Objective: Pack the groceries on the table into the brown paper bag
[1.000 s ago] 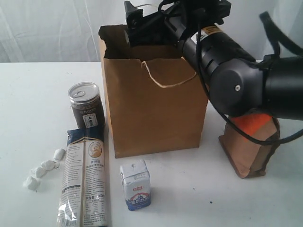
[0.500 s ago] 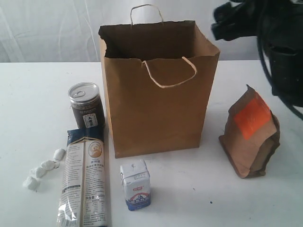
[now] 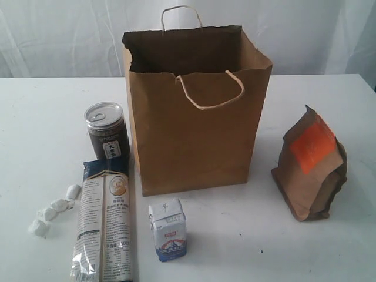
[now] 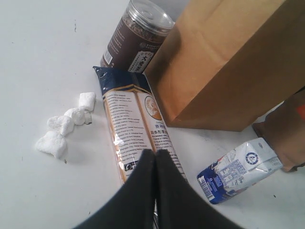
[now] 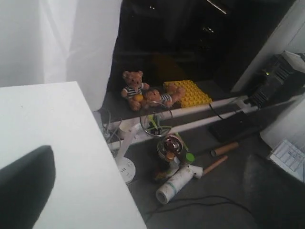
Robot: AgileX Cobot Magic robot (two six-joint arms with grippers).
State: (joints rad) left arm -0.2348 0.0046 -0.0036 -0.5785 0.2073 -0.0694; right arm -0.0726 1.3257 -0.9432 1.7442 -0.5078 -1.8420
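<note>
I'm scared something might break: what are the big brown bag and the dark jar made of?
The brown paper bag looks like matte kraft paper, creased, with a ragged rim. The dark jar has clear glossy walls, plastic or glass; its silver lid shines like metal.

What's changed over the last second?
The right arm, earlier reaching into the brown paper bag, pulled back rightward out of the exterior view, uncovering the orange-labelled brown pouch. No grip or release visible. Jar, noodle packet, carton, sweets and bag stayed put.
</note>
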